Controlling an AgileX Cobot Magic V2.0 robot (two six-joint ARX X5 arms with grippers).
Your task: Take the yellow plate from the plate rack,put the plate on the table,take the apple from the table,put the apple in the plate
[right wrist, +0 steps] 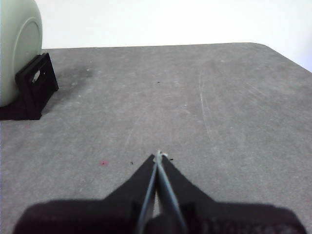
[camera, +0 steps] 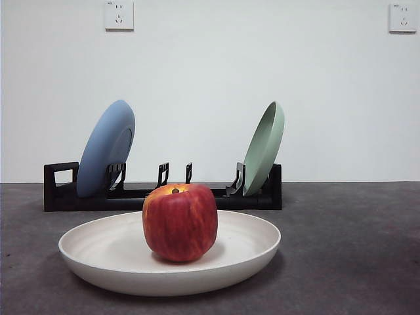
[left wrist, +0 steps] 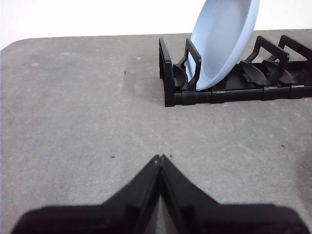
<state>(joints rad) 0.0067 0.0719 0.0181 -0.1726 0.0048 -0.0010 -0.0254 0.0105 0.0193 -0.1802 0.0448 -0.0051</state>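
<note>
The cream yellow plate [camera: 169, 257] lies flat on the dark grey table [camera: 354, 249], near the front. The red apple [camera: 180, 222] stands upright in the middle of the plate. The black plate rack [camera: 164, 194] stands behind it; it also shows in the left wrist view [left wrist: 234, 90] and, by its end, in the right wrist view [right wrist: 34, 85]. My left gripper [left wrist: 160, 158] is shut and empty above bare table, short of the rack's handle end. My right gripper [right wrist: 159, 156] is shut and empty above bare table beside the rack's other end. Neither gripper shows in the front view.
A blue plate [camera: 105, 148] leans in the rack's left slot, also in the left wrist view [left wrist: 222, 41]. A pale green plate [camera: 264, 147] leans in the right slot, also in the right wrist view [right wrist: 17, 46]. The rack's middle slots hold nothing. A white wall stands behind.
</note>
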